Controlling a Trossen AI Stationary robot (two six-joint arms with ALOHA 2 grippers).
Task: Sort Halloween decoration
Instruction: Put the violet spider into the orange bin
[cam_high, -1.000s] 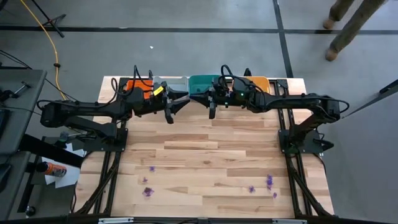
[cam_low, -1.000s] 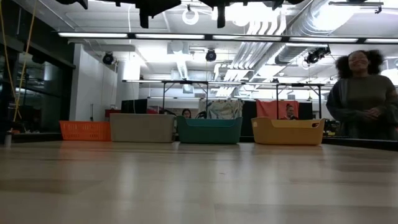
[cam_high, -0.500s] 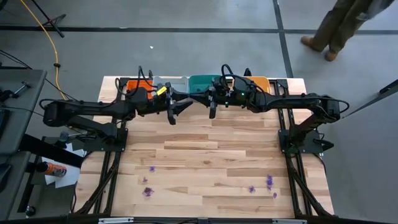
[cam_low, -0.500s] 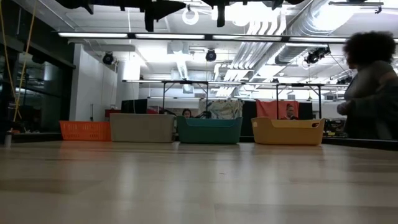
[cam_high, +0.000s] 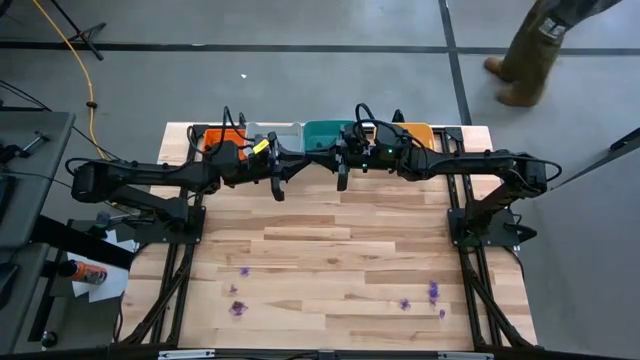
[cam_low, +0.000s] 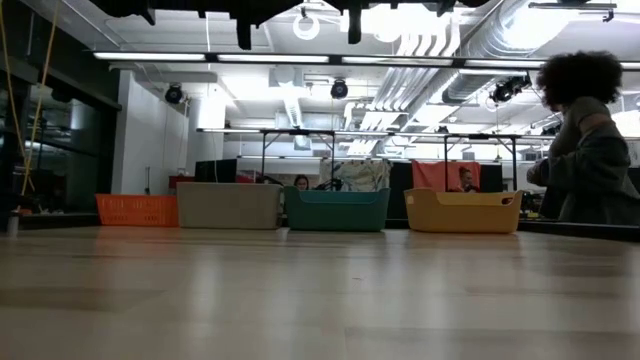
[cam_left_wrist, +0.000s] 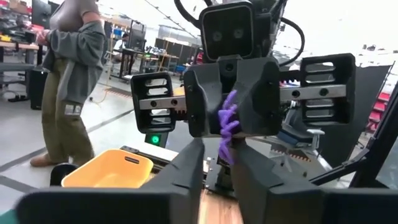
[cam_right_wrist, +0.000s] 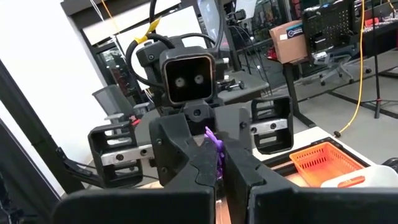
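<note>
One purple trinket of the Halloween decoration (cam_left_wrist: 227, 121) hangs in the air between my two grippers, which face each other above the teal tray (cam_high: 325, 131) at the table's far edge. My left gripper (cam_high: 303, 165) comes from the left and my right gripper (cam_high: 322, 163) from the right. Only the right one is shut on the trinket. More purple trinkets lie loose on the wooden table near its front edge (cam_high: 238, 308), (cam_high: 244, 271), (cam_high: 434, 291). My left gripper is closing its two fingertips on the purple trinket's lower part (cam_left_wrist: 225, 152), level, coming from the table's left. The trinket is clear of the table and trays. My right gripper pinches the same trinket (cam_right_wrist: 217, 160) between its two fingers, level, from the table's right. A purple tip (cam_right_wrist: 210, 134) sticks up above the fingers.
Four trays stand in a row along the far edge: orange (cam_low: 137, 209), grey (cam_low: 229, 205), teal (cam_low: 337, 209), yellow (cam_low: 462, 211). A person (cam_low: 590, 150) walks past beyond the table's far right corner. The middle of the table (cam_high: 330, 235) is bare wood.
My left gripper's fingers, part open before, have nearly closed on the trinket that my right gripper holds. My right gripper has kept still. The person beyond the table has walked along the far right.
</note>
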